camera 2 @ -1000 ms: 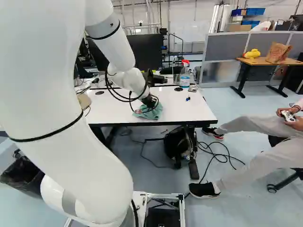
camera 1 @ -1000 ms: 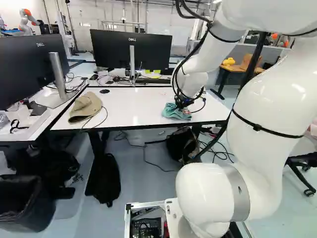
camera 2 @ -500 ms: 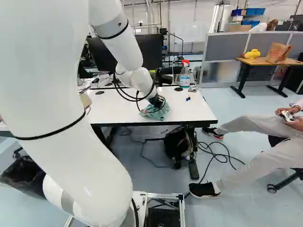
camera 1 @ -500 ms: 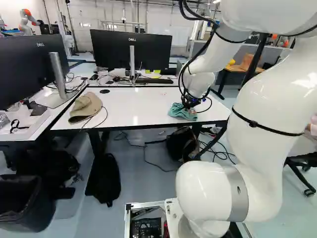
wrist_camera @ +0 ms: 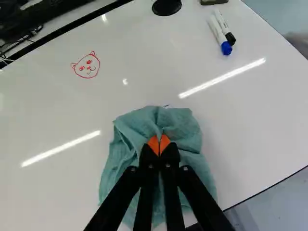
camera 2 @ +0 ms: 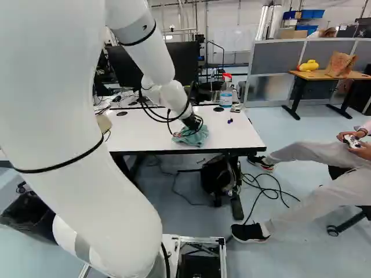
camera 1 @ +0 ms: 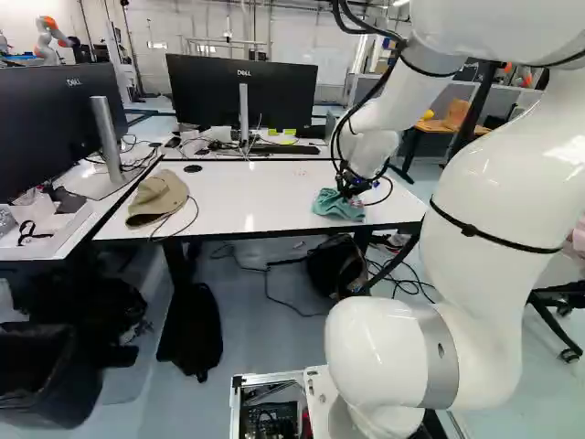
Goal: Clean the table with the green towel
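Note:
My gripper (camera 2: 192, 123) points down at the white table (camera 2: 139, 130) near its front edge, over the green towel (camera 2: 191, 136). In the wrist view the gripper (wrist_camera: 159, 145) has its orange tips together, with a fold of the towel (wrist_camera: 187, 127) pinched at them. The cloth lies bunched on the tabletop around and under the fingers. A red drawn animal face (wrist_camera: 87, 66) is on the table ahead of the gripper and off to one side. A small dark mark shows at the towel's far edge.
Two markers (wrist_camera: 222, 33) and a round black disc (wrist_camera: 166, 6) lie beyond the towel. A spray bottle (camera 2: 226, 92) stands at the table's back. A tan cap (camera 1: 157, 198) with a cable and a monitor (camera 1: 241, 91) are farther left. Another robot (camera 1: 51, 38) stands far off.
The arm and gripper have shifted right across the table, and the towel has moved along with them. During the last half second they have moved very little. The base has stayed put.

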`<state>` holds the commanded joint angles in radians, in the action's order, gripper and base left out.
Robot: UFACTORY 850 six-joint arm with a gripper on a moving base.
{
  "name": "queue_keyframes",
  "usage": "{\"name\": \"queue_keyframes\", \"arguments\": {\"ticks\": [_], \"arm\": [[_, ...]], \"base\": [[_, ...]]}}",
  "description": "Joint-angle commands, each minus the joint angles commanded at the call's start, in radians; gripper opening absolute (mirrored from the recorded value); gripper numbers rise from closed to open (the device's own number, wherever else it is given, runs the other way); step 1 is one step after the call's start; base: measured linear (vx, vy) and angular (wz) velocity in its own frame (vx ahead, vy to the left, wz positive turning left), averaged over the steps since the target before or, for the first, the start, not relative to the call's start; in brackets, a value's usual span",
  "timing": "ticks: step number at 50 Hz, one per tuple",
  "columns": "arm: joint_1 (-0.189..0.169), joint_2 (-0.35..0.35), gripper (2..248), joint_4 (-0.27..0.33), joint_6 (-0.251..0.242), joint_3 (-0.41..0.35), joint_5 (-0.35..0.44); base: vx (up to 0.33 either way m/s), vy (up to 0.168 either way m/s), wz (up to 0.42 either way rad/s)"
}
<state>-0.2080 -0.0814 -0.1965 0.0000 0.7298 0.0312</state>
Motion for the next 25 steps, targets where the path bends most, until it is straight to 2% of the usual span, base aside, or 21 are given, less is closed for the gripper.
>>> {"name": "queue_keyframes", "arguments": {"ticks": [14,25], "arm": [[0.044,0.009,23,0.0,0.0,0.029,0.0],[0.081,0.025,23,0.0,0.0,0.019,0.0]], "base": [[0.0,0.0,0.0],[0.0,0.0,0.0]]}}
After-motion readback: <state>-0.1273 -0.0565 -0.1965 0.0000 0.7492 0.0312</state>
